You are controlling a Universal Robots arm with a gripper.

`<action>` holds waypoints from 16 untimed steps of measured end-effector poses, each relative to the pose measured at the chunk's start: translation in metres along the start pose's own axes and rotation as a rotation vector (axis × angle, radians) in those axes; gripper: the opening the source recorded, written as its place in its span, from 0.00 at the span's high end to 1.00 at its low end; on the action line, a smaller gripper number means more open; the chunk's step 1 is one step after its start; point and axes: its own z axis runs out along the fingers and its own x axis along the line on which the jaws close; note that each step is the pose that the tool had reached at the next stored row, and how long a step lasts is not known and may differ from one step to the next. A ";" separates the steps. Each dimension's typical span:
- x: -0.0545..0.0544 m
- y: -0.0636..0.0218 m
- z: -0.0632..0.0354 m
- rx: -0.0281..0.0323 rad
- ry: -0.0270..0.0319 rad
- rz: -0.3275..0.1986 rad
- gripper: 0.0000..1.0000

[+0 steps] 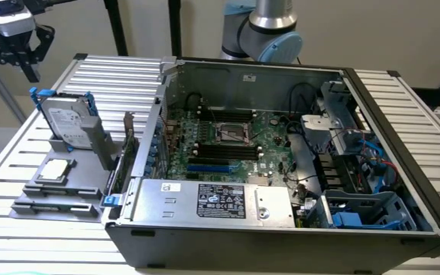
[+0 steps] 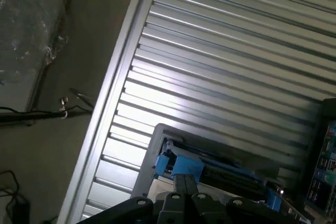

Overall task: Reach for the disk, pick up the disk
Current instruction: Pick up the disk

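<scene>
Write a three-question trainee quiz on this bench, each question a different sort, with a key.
1. True or false: the gripper is holding the disk.
2. In its grey holder, the disk is: A lying flat; B standing on edge; C leaning against the gripper.
3. Fill the gap: the bracket round the disk is ____.
Key: 1 false, the gripper is well apart from the disk; 2 B; 3 blue.

Looked steeply down from afar over computer case (image 1: pixel 281 229) and slatted table (image 1: pixel 121 71); from the wrist, nearer, downward; shared slats, disk (image 2: pixel 181 165).
</scene>
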 end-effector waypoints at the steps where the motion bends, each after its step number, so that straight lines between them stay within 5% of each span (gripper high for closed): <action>1: 0.000 0.0000 0.0000 0.0000 0.0006 -0.018 0.89; 16: 0.000 -0.0001 0.0006 0.0002 0.0099 -0.292 0.89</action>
